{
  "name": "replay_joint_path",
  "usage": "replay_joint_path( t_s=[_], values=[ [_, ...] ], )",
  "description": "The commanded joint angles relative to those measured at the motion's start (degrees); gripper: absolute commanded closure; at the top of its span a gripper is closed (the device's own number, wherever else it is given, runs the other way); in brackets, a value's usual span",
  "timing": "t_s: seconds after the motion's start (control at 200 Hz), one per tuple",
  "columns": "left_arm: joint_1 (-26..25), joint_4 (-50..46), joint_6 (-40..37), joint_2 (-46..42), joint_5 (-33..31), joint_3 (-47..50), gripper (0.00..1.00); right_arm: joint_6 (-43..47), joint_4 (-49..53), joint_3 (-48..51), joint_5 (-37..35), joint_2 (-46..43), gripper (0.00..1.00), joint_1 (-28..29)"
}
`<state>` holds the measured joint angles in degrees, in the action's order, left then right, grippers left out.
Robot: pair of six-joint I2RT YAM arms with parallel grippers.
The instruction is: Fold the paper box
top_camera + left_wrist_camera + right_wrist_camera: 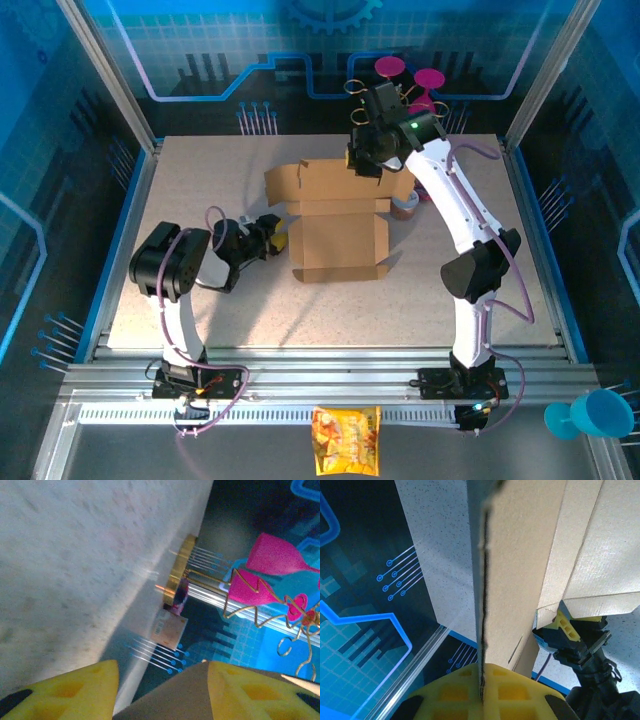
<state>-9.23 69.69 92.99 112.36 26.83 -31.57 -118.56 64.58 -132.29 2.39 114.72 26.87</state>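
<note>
The paper box lies open in the middle of the table, its brown base flat and its rear panel raised. My right gripper is over that rear panel; in the right wrist view its yellow fingers are shut on the panel's edge. My left gripper is low at the box's left side. Its yellow fingers stand open, and a cardboard flap rests against the right one, with a gap on the left. From the right wrist camera, the left gripper sits under a side flap.
A tape roll lies right of the box, also seen as a gold roll beside a small packet. Pink goblets stand behind the table. A yellow-orange snack bag and a teal cup are in front of the arm bases.
</note>
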Motion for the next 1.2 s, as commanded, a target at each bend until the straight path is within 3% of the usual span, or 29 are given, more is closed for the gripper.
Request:
replay_joint_path(
  t_s=[0.0,0.19,0.47,0.665,0.886,1.191],
  values=[
    [-0.93,9.01,3.27,1.03,-2.26,-2.06,0.49,-2.73,-0.26,1.11,0.6,-2.69,1.0,-0.29],
    [-1.66,6.63,1.62,-1.98,-4.36,-1.83,0.47,-2.7,-1.28,2.21,0.78,-2.9,1.0,-0.37],
    [-2.54,-6.34,-5.67,-10.74,-5.9,-1.74,0.4,-2.75,-2.34,2.78,1.66,-2.66,1.0,-0.42],
    [-3.19,-15.55,-9.53,-11.72,-2.97,-6.06,0.37,-3.07,-3.0,3.85,2.0,-2.99,1.0,-0.33],
    [-4.47,-38.11,-20.79,-13.61,-1.89,-13.3,0.37,-3.34,-3.76,4.82,2.27,-3.5,1.0,-0.08],
    [-5.36,-51.53,-37.62,-25.73,-8.74,-13.65,0.44,-3.47,-4.42,7.02,2.26,-4.41,1.0,0.0]
  ],
)
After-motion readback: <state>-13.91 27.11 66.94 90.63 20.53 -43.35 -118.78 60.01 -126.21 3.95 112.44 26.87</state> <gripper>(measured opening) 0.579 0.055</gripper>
